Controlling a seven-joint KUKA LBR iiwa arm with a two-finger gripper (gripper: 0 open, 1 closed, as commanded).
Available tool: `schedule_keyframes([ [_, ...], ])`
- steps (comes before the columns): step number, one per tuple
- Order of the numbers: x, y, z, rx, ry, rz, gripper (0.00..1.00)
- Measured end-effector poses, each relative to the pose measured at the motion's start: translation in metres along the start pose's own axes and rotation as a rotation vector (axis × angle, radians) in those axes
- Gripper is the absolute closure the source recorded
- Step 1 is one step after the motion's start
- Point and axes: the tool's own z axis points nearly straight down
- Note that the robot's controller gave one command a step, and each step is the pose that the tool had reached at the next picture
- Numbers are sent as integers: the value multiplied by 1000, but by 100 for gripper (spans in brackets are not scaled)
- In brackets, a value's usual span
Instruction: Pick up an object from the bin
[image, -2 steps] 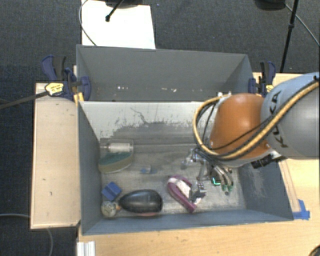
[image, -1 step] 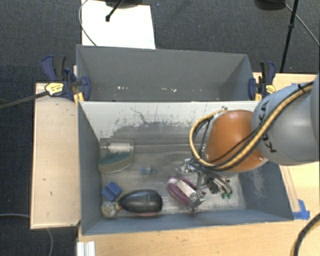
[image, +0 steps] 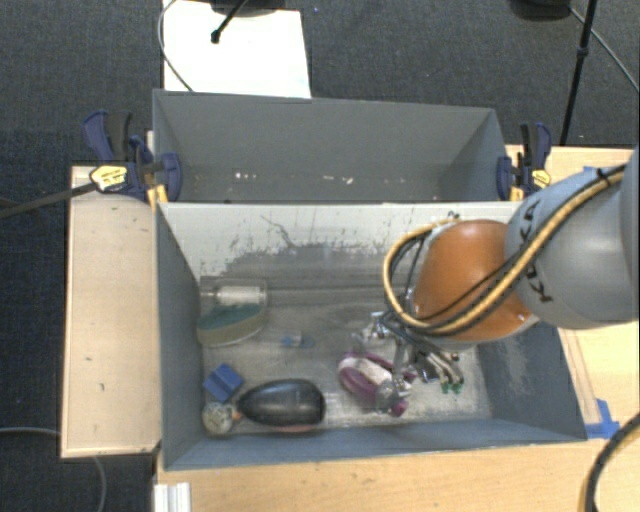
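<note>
My gripper hangs low over the bin's floor, right of the middle and near the front wall. A purple and white thing lies directly at its left side, touching or partly under it; whether it sits inside the grasp I cannot tell. A black oval thing, like a computer mouse, lies further left along the front wall.
At the front left corner are a blue block and a small mottled ball. A clear jar with a greenish disc lies by the left wall, with a small blue bit near it. The arm's orange cover and cables hang over the bin's right half.
</note>
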Motion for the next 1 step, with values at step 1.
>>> schedule_keyframes([
  [1, -1, 2, -1, -2, -3, 1, 100],
])
